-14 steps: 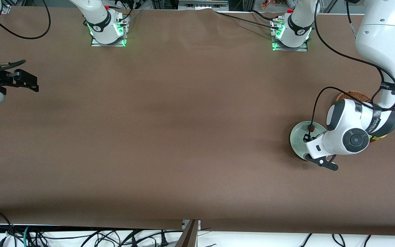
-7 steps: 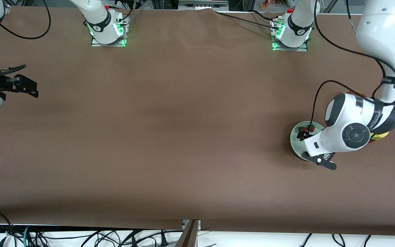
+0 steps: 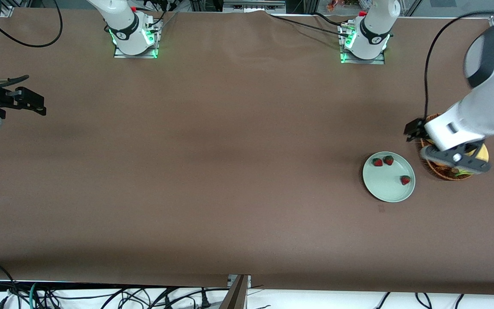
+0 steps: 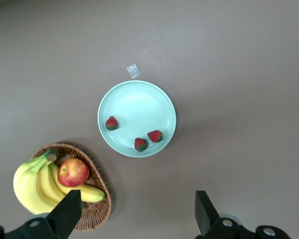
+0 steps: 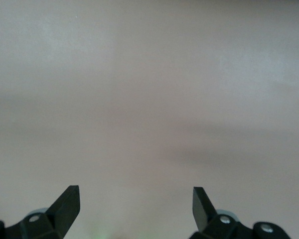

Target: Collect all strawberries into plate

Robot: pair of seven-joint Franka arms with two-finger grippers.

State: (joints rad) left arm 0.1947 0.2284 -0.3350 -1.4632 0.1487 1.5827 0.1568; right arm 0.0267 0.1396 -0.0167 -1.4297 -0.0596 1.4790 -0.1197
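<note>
The pale mint-green plate point(image 3: 385, 189) lies near the left arm's end of the table, and it also shows in the left wrist view point(image 4: 139, 97). Three strawberries lie on it: two close together point(image 3: 377, 162) point(image 3: 388, 160) and one apart point(image 3: 405, 180). The left wrist view shows them too point(image 4: 140, 144) point(image 4: 155, 136) point(image 4: 111, 123). My left gripper point(image 3: 416, 131) point(image 4: 134, 219) is open and empty, high up over the basket's edge beside the plate. My right gripper point(image 3: 28, 103) point(image 5: 134, 209) is open and empty, and waits over bare table at the right arm's end.
A brown wicker basket point(image 3: 444, 174) point(image 4: 92, 214) stands beside the plate, toward the left arm's end. It holds bananas point(image 4: 35, 184) and a red apple point(image 4: 73, 172). A small paper scrap point(image 4: 133, 71) lies on the table just nearer the front camera than the plate.
My left gripper has risen from over the plate and swung toward the basket. The plate is uncovered and a third strawberry shows on it. The right arm has barely moved.
</note>
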